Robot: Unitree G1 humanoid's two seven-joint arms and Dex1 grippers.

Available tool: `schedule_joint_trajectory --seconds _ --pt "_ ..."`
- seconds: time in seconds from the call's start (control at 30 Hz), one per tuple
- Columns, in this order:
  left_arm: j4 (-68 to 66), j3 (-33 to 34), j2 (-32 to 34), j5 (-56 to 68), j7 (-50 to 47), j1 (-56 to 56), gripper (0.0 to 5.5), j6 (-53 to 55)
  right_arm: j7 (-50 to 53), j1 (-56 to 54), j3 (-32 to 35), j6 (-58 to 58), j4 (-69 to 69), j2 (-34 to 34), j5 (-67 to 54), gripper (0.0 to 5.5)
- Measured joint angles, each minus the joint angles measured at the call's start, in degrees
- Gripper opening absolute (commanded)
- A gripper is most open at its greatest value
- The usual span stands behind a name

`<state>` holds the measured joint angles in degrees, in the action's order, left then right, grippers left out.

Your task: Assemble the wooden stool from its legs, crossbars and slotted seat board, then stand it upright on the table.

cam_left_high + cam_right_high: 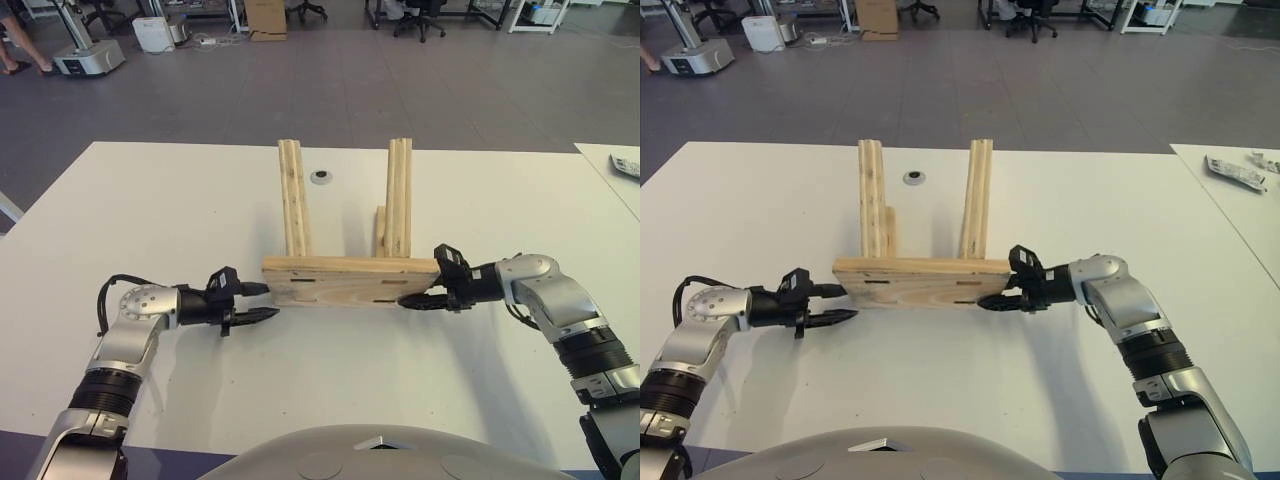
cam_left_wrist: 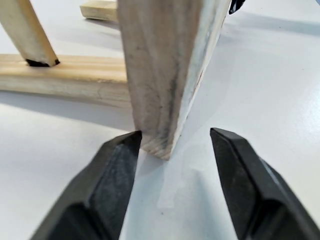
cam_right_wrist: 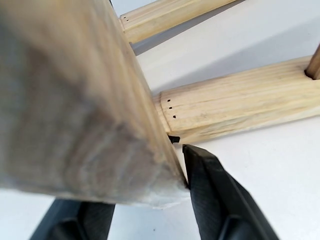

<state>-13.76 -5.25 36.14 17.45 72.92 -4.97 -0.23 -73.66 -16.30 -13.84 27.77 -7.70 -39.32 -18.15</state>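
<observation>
Stool lies on its side mid-worktop (image 1: 150, 200). Seat board (image 1: 350, 282) stands on edge, facing the robot. Two pairs of legs (image 1: 294, 197) point away across the white surface.

Left hand (image 1: 255, 301) is at the board's left end, low on the worktop. Its fingers (image 2: 112, 175) are apart and straddle the corner, one touching the wood.

Right hand (image 1: 420, 290) is at the right end, fingers (image 3: 215, 190) pressed onto the board's edge.

Small round fitting (image 1: 321, 177) sits between the legs, farther back.

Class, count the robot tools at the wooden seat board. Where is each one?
2. The left tool is at the seat board's left end; the right tool is at its right end. Both are in plain sight.
</observation>
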Motion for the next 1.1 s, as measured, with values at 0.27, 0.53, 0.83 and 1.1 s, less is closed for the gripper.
schedule_joint_trajectory --seconds 0.27,0.53,0.83,1.1 --pt "-7.5 1.0 -1.6 -0.1 0.2 -5.7 4.40 -4.1 -0.5 -0.2 -1.4 -0.9 0.6 1.3 0.4 1.86" --pt "-3.3 0.7 -1.7 2.4 3.0 -5.7 3.23 0.0 -3.3 -1.0 -1.8 -1.1 0.5 0.9 0.3 1.86" --pt "6.0 2.6 -0.6 6.4 2.6 -1.0 1.85 8.4 -5.3 -2.7 3.6 4.2 -1.4 1.8 -4.5 1.86" --pt "16.3 14.6 4.1 34.9 -7.1 -13.0 1.84 52.5 1.0 -11.4 17.8 33.2 9.9 -0.3 -23.7 1.75"
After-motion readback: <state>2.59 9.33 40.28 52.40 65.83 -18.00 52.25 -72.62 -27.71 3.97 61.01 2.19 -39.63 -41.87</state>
